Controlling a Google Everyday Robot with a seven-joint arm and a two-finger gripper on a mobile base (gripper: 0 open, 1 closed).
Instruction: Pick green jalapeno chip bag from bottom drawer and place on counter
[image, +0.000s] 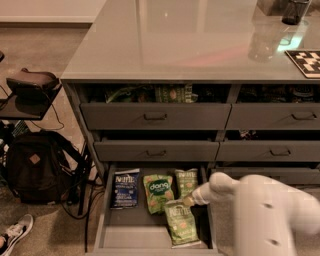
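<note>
The bottom drawer (112, 200) stands pulled open under the cabinet. The green jalapeno chip bag (181, 227) lies tilted at the drawer's front right, its top edge pointing to the back. My gripper (190, 201) reaches down from the white arm (270, 215) at the right and sits right at the bag's top edge. A smaller, paler green Kettle bag (186, 181) lies just behind it. The pale grey glossy counter (165, 45) spreads above the drawers.
A bright green "dang" bag (159, 192) and a blue Kettle bag (125, 189) lie in the same drawer. Upper drawers (155, 116) are partly open with snacks inside. A dark cup (262, 42) and checkered card (305, 62) sit on the counter's right. A backpack (35, 167) is on the floor at left.
</note>
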